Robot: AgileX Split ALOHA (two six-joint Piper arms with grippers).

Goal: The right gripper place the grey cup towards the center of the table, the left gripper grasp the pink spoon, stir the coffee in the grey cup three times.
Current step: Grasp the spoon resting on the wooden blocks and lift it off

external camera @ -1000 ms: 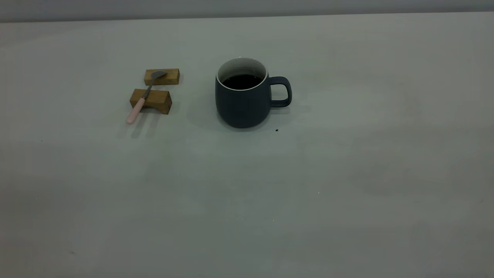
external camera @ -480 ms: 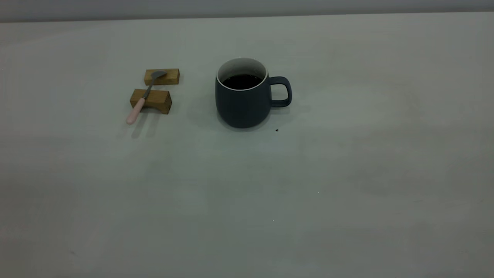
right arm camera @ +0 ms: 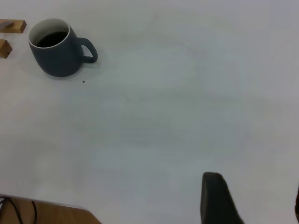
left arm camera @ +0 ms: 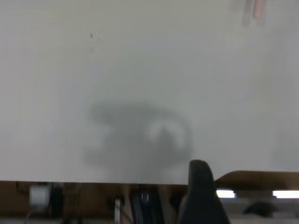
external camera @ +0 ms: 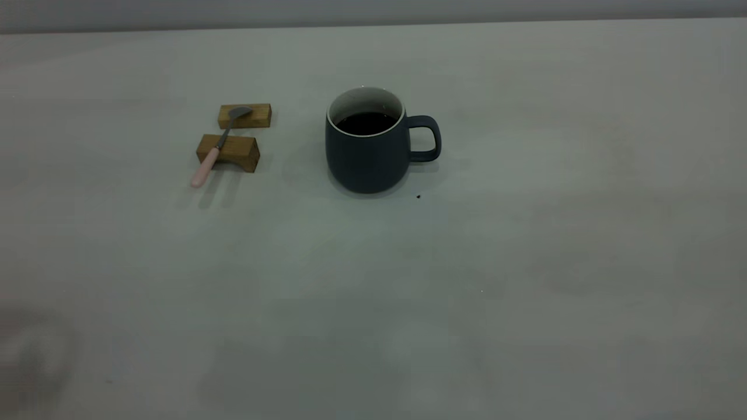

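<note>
Spanning every view, the table [external camera: 525, 262]. Grey cup [external camera: 367, 149] upright near its middle, handle toward the right arm's side, coffee [external camera: 366, 122] inside. Two wooden blocks [external camera: 229, 151] well to its left; pink spoon [external camera: 205, 166] bridges them, bowl on the far block. One fingertip each of left gripper [left arm camera: 201, 196] and right gripper [right arm camera: 217, 198] shows in its wrist view; the left is open, the right partly open.

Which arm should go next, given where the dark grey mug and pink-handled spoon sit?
Probably the left. The dark grey mug already stands mid-table, while the pink-handled spoon rests on two wooden blocks on the left arm's side. Neither gripper is near anything.
</note>
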